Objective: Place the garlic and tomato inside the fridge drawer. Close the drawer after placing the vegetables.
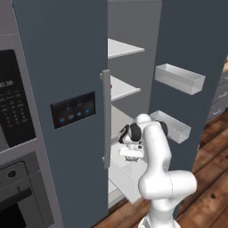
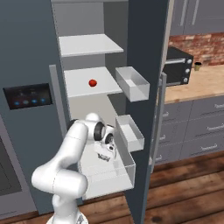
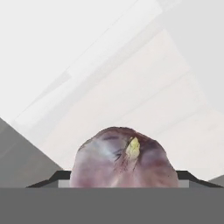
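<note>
The garlic, a pale lilac bulb with a yellowish tip, sits close up between my dark fingertips, and my gripper is shut on it. My hand hangs just above the pulled-out fridge drawer, a clear-walled bin with a white bottom at the foot of the fridge. From the left, my gripper is over the same drawer. From the right, the gripper points down into the bin. The tomato, a small red ball, rests on the middle white shelf.
The open fridge door carries two shallow translucent trays just right of my hand. The closed left door has a long grey handle. A counter with a dark oven stands to the right.
</note>
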Controlling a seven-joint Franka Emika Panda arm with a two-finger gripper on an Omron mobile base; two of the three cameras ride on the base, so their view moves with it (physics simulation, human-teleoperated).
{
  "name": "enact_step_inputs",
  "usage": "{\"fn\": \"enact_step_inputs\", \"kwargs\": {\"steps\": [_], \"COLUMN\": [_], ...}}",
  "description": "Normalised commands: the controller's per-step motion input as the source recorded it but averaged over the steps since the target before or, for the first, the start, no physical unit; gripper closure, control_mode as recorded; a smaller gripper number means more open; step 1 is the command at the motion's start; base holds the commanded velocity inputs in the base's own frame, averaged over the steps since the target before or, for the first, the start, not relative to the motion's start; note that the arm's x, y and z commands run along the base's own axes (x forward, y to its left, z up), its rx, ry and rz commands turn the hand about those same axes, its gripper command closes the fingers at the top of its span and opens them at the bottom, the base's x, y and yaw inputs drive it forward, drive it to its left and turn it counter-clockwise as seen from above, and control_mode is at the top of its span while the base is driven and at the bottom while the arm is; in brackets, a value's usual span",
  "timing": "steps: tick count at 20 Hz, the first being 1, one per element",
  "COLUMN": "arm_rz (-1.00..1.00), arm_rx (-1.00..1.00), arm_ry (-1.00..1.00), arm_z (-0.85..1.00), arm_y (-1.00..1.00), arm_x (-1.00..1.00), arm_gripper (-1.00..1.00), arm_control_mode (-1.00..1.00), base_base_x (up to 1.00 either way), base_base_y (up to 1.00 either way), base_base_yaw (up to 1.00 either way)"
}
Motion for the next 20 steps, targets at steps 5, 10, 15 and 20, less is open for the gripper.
{"fn": "enact_step_inputs", "kwargs": {"steps": [5, 10, 15, 20], "arm_rz": [0.00, 0.00, 0.03, 0.01], "arm_rx": [0.00, 0.00, 0.00, 0.00], "arm_ry": [-0.20, -0.17, -0.27, -0.23], "arm_z": [-0.98, -1.00, -0.86, -0.86], "arm_y": [-0.05, -0.07, 0.00, 0.00], "arm_x": [0.00, -0.18, -0.37, -0.85], "arm_gripper": [1.00, 1.00, 1.00, -1.00], "arm_control_mode": [-1.00, -1.00, -1.00, -1.00], "base_base_x": [0.00, 0.00, 0.00, 0.00], "base_base_y": [0.00, 0.00, 0.00, 0.00], "base_base_yaw": [0.00, 0.00, 0.00, 0.00]}}
